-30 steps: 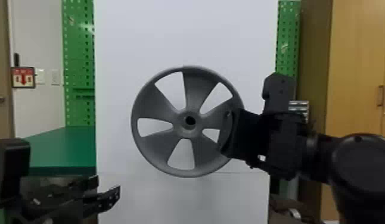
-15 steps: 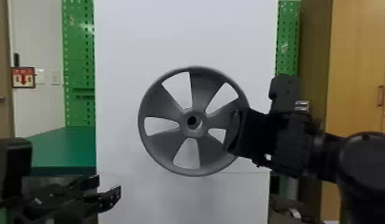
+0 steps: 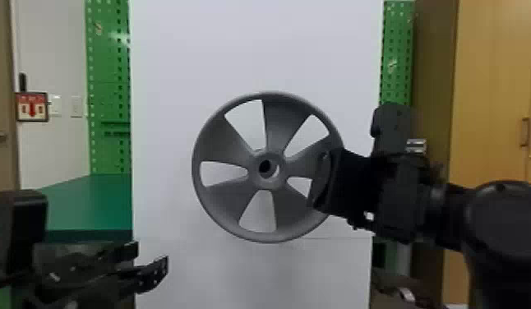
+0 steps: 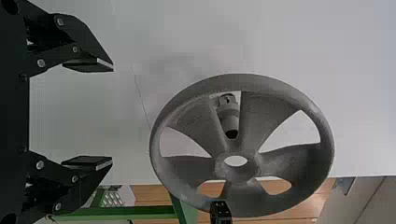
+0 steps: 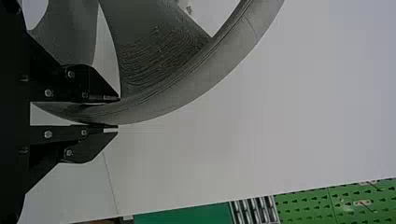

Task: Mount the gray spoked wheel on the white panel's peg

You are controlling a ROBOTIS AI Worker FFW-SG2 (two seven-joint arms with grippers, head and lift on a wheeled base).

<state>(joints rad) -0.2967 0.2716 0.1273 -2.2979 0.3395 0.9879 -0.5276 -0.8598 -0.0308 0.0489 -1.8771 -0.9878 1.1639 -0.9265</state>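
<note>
Gray wheel [image 3: 223, 141], rim clamped between jaws of right gripper [image 3: 323, 181]; left gripper [image 3: 146, 261], jaws apart.

the gray spoked wheel [image 3: 219, 144], in the grip of the right gripper [image 3: 324, 181], has shifted slightly toward the robot's right across the white panel [image 3: 174, 61] within the past second. a pale crescent now shows inside the bore of its hub [image 3: 256, 177]; the left gripper [image 3: 147, 263] has stayed still.
</note>
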